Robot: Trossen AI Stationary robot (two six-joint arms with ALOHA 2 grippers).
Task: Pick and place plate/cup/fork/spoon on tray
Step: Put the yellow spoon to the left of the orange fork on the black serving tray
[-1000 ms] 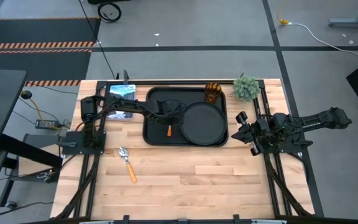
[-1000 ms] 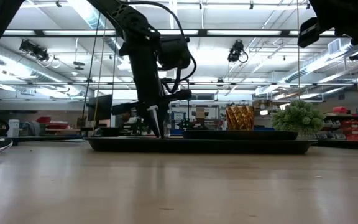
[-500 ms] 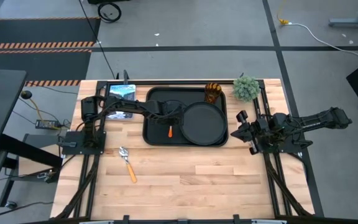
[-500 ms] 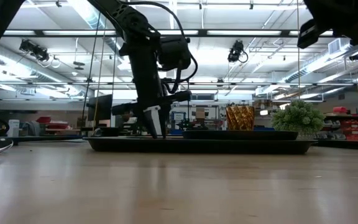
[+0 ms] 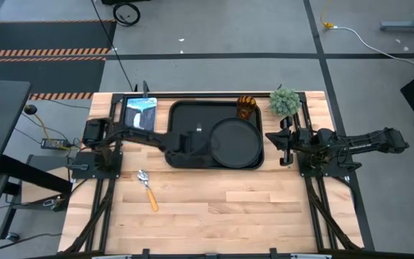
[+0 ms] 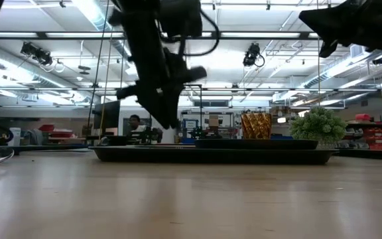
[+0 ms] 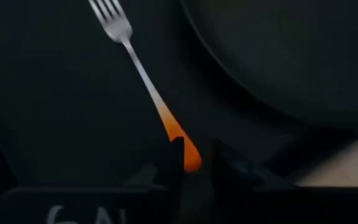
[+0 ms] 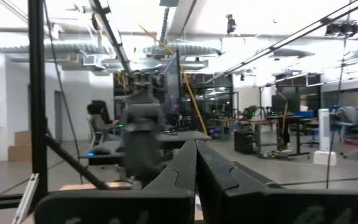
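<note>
The black tray point(image 5: 185, 115) lies at the table's far middle. On it are the round black plate point(image 5: 234, 142), the amber cup point(image 5: 246, 106) at its far right corner, and the fork point(image 7: 138, 68). The fork lies flat beside the plate, and its tines show in the high view point(image 5: 198, 130). My left gripper point(image 7: 196, 165) hovers above the fork's orange handle end, raised off the tray point(image 6: 168, 119), its fingers a little apart. The spoon point(image 5: 148, 188) lies on the wood near the left. My right gripper point(image 5: 284, 140) is shut and empty, right of the tray.
A small green potted plant point(image 5: 284, 101) stands at the far right beside the tray. A book with a picture on its cover lies at the far left. Bare wood point(image 5: 228, 208) stretches across the table's near half.
My left gripper has risen off the tray floor and drawn back a little toward the table's left and near edges. The fork lies on the tray beside the plate. My right arm has turned somewhat while staying right of the tray.
</note>
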